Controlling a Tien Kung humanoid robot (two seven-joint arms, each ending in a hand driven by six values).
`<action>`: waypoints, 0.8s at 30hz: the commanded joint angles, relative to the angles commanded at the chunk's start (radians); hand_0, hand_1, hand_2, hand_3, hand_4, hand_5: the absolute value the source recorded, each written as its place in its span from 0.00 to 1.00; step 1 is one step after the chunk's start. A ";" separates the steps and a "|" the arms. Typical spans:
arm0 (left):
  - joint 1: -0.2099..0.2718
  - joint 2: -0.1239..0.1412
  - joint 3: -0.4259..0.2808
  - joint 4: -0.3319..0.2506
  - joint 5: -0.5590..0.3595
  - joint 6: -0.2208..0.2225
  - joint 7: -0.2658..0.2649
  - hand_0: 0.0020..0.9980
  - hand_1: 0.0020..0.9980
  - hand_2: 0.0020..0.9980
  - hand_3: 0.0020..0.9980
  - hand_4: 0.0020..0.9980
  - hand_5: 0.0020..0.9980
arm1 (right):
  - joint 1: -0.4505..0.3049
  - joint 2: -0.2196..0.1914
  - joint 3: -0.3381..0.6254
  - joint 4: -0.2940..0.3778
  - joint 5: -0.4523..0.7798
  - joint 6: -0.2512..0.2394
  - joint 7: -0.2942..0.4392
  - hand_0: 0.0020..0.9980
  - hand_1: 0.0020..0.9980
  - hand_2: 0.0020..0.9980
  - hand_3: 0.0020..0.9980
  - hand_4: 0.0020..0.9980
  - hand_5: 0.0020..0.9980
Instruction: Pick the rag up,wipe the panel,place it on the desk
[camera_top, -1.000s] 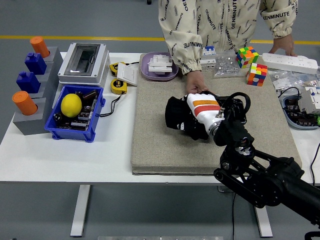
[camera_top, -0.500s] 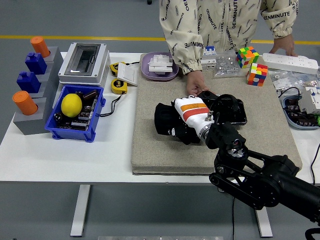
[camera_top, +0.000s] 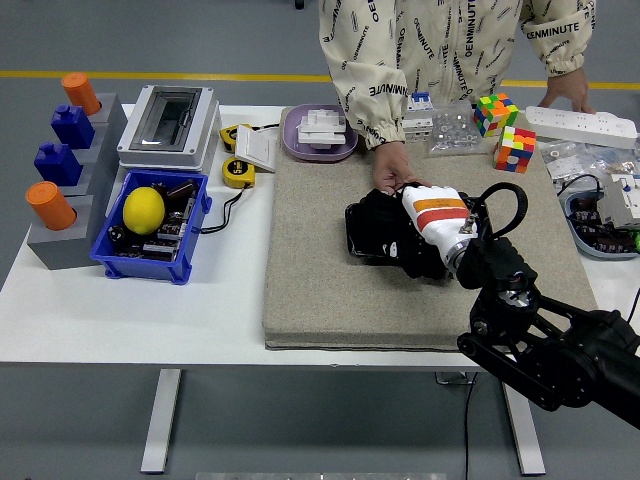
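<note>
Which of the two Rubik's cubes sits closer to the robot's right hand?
The nearer cube, showing red and white faces, at the mat's far right edge, is closer to the right hand. The other cube sits farther back beside it.

A white right hand (camera_top: 432, 222) banded in orange and red is seen on a black arm, pressed to a black rag (camera_top: 385, 228) over a grey-beige mat (camera_top: 310, 270) on a white table (camera_top: 130, 310). A yellow lemon (camera_top: 143, 210) is held in a blue bin (camera_top: 190, 235); orange cylinders (camera_top: 49, 205) and blue blocks (camera_top: 57, 164) are set in a grey stand. Multicoloured cubes (camera_top: 516, 148) are shown near a cream, black-lettered sleeve (camera_top: 375, 70).
</note>
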 joint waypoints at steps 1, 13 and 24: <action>0.001 0.000 -0.001 0.000 0.000 0.000 0.000 0.65 0.66 0.70 0.58 0.68 0.45 | -0.001 -0.009 0.006 -0.004 -0.001 0.000 0.000 0.40 0.44 0.51 0.52 0.91 0.26; -0.004 -0.003 -0.012 -0.002 0.005 0.000 -0.001 0.65 0.66 0.70 0.58 0.68 0.45 | 0.002 -0.115 0.048 -0.034 -0.008 -0.002 0.000 0.40 0.44 0.51 0.52 0.91 0.26; -0.003 -0.006 -0.022 -0.001 0.008 0.000 -0.001 0.65 0.66 0.70 0.58 0.68 0.45 | -0.015 -0.176 0.062 -0.073 -0.016 -0.002 0.001 0.40 0.44 0.51 0.52 0.92 0.25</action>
